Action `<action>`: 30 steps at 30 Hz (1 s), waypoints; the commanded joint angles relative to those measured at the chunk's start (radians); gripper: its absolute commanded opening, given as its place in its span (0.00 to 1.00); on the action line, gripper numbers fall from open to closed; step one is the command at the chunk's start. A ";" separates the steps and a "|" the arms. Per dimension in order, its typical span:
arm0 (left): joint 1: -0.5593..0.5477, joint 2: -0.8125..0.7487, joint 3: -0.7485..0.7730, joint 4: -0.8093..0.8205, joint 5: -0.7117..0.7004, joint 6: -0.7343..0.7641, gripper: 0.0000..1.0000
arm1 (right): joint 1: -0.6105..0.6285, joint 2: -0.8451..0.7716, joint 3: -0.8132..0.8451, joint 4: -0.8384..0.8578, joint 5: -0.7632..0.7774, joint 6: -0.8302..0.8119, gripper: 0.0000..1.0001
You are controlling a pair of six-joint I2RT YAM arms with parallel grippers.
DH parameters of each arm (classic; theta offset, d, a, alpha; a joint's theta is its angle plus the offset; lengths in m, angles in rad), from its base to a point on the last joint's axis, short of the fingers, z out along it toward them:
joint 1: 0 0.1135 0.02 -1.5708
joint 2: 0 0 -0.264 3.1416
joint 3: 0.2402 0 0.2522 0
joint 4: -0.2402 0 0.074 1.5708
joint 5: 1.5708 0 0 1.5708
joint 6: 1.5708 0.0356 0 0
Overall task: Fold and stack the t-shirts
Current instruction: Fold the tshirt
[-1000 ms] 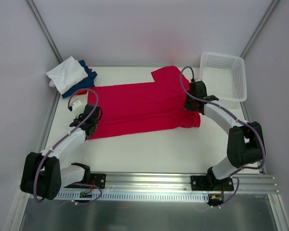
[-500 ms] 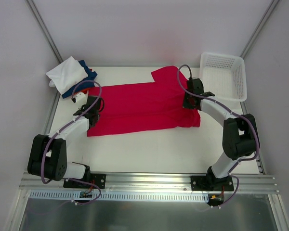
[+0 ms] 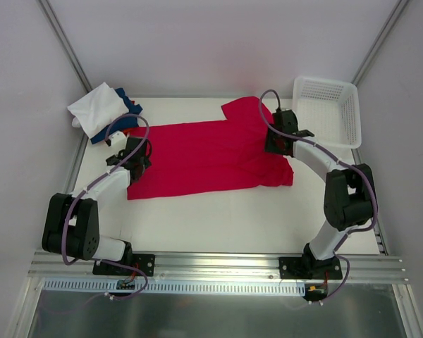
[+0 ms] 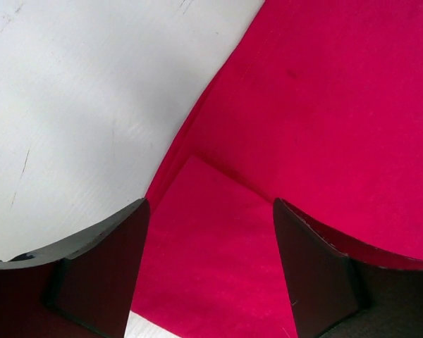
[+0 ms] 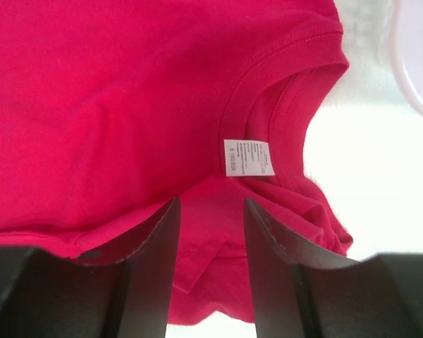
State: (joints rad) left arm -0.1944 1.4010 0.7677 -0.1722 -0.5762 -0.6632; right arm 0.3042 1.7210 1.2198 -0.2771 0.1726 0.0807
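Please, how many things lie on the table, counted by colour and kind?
Crimson-red t-shirt: 1
White folded t-shirt: 1
Dark blue folded t-shirt: 1
Orange t-shirt, only a sliver showing: 1
White lattice basket: 1
Total: 5

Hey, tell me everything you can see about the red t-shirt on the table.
The red t-shirt is soft crimson cloth, lying flat and lengthwise across the white table, partly folded, with layered edges. Its collar, with a white label inside, lies at the right end; one sleeve sticks out toward the far edge. The left gripper hangs open over its hem end, the right gripper open over the collar end; neither pinches it.
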 commanded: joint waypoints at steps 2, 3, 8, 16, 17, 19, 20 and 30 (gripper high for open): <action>0.010 -0.085 0.030 0.002 0.027 0.025 0.71 | -0.002 -0.104 0.044 -0.031 0.018 -0.013 0.39; 0.009 -0.095 0.030 0.002 0.038 0.025 0.71 | 0.003 -0.119 0.041 -0.033 0.016 -0.013 0.30; 0.007 -0.140 -0.002 0.000 0.127 0.008 0.40 | 0.024 -0.211 -0.031 -0.056 0.010 0.016 0.01; -0.003 -0.102 -0.073 0.000 0.207 -0.062 0.01 | 0.050 -0.274 -0.173 -0.053 -0.010 0.085 0.00; -0.011 -0.099 -0.076 0.000 0.207 -0.073 0.01 | 0.052 -0.282 -0.184 -0.048 -0.013 0.090 0.01; -0.017 -0.089 -0.084 0.000 0.210 -0.079 0.00 | 0.055 -0.287 -0.218 -0.036 -0.019 0.105 0.01; -0.019 -0.085 -0.085 0.000 0.210 -0.085 0.00 | 0.055 -0.288 -0.226 -0.033 -0.022 0.109 0.00; -0.025 -0.016 -0.085 0.002 0.226 -0.093 0.00 | 0.056 -0.216 -0.276 0.027 -0.071 0.151 0.01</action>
State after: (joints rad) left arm -0.2104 1.3643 0.6865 -0.1768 -0.3653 -0.7380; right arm 0.3553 1.4818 0.9520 -0.2981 0.1329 0.1963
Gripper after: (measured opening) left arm 0.005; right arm 0.009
